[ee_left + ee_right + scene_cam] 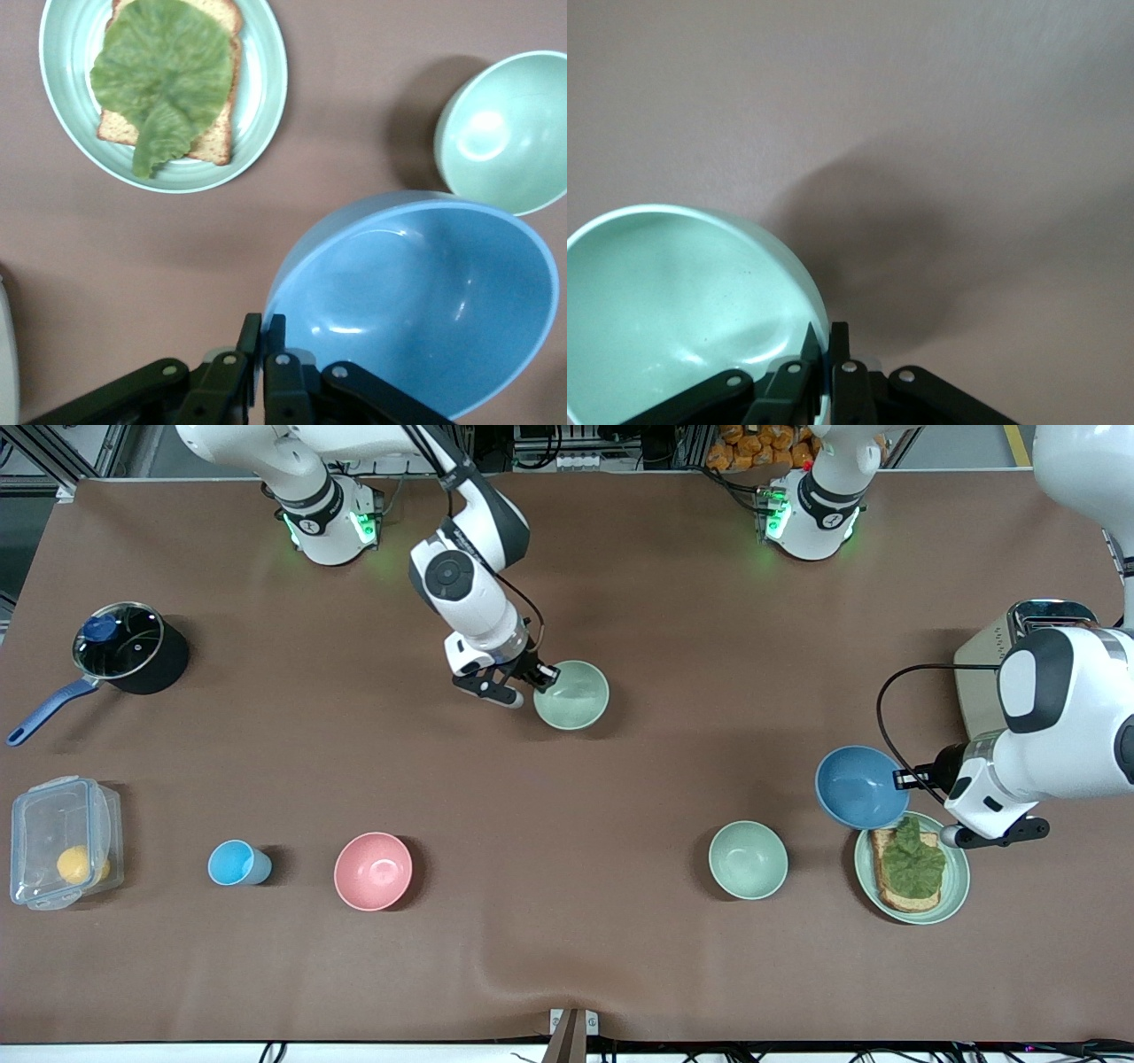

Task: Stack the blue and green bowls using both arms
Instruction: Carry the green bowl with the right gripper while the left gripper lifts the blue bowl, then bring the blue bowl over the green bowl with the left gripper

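Your right gripper (542, 677) (824, 341) sat in the upper middle of the front view, its fingers pinching the rim of the green bowl (573, 696) (673, 310). That bowl was tilted, and the shadow under it in the right wrist view made it look lifted off the brown table (567, 957).

Your left gripper (904, 779) (263, 332) was at the left arm's end of the table. It had the blue bowl (859, 786) (425, 301) clamped by the rim, tipped and held up. In the front view the bowl overlapped the top edge of the plate (955, 890) (266, 97) with the toast and lettuce.

A second, mint bowl (748, 859) (509, 133) sat on the table beside the plate, low in the frame. The pink bowl (373, 871) was in that same low row, toward the right arm's end.
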